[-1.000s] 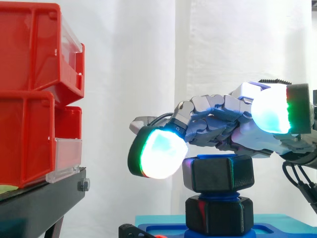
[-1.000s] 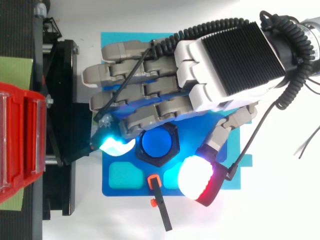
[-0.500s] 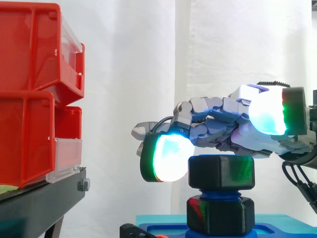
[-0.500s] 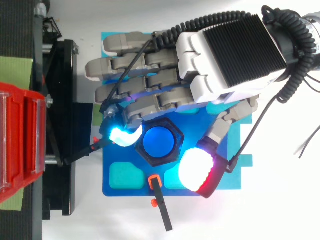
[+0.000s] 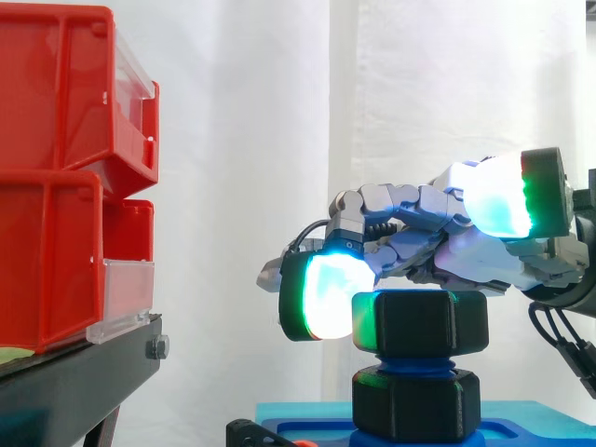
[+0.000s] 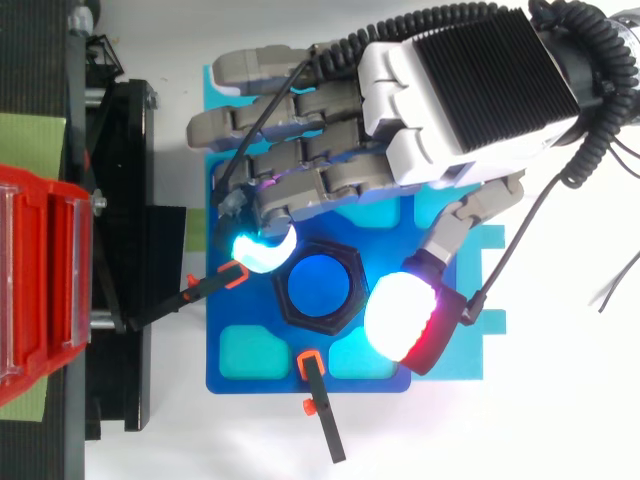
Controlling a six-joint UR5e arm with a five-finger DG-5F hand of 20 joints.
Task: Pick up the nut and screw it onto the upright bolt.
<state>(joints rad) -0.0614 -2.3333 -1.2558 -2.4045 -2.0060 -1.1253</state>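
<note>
Clamps point(image 6: 318, 400) lie nearest, two of them, black with orange tips, one at the near edge and one at the left edge of the blue plate point(image 6: 445, 365) on the white table point(image 6: 560, 420). In the side view the bottom edge cuts the plate off.

Next comes the thumb pad point(image 6: 402, 318) of the robot hand point(image 6: 470, 95), glowing white and red. From above it lies just beside the nut point(image 5: 421, 322), but the side view puts it higher than the nut's top, so it looks clear of it.

One black hexagonal nut sits near the top of the single upright blue bolt point(image 6: 319, 285), whose round end shows through the nut's hole. Beneath the nut only a thin band of blue thread shows. Below that is a second black hex piece point(image 5: 414, 402) at the bolt's foot, its base sunk behind the plate's rim.

The robot hand is spread, the thumb held wide of the fingers and the fingers stretched almost level above and beyond the nut, pinching nothing. One finger bends down at its tip, and its cyan-green pad point(image 5: 321, 298) rests against the nut's left side. The other fingers cover the far part of the plate, and their tips are hard to make out.

Farther left, two large red bins point(image 5: 56, 102) stand stacked on a black stand point(image 5: 79, 372), cut off at the left edge. White curtain point(image 5: 242, 140) closes the back.
</note>
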